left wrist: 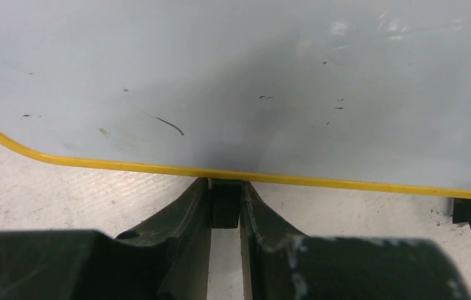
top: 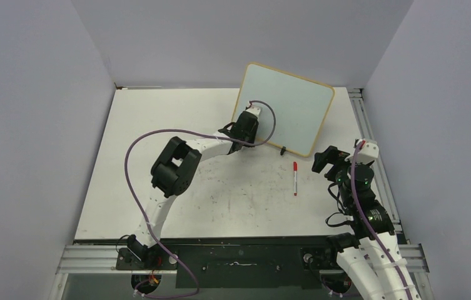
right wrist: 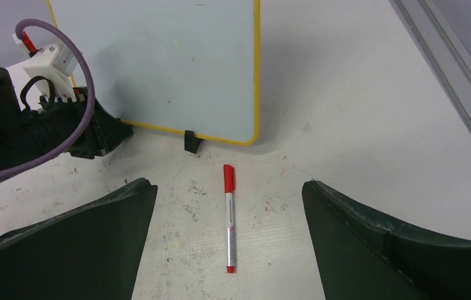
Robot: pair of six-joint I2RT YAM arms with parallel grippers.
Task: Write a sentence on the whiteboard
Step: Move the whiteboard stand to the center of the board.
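Whiteboard [top: 286, 106] blank, nothing written yet. My left gripper [left wrist: 225, 187] pinches its black foot [left wrist: 225, 215]; right gripper [right wrist: 227, 185] spread, empty; pen [right wrist: 229, 219] untouched.

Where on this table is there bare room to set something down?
Bare table left of the left arm, up to the far edge. Another patch in the near middle, between the left arm's elbow and the marker. Crowded: below the whiteboard, where the left hand, marker and right hand gather.

A red-capped marker [top: 295, 179] lies on the scuffed white table [top: 157, 112] (cap toward twelve o'clock), enclosed by grey walls [top: 32, 125].
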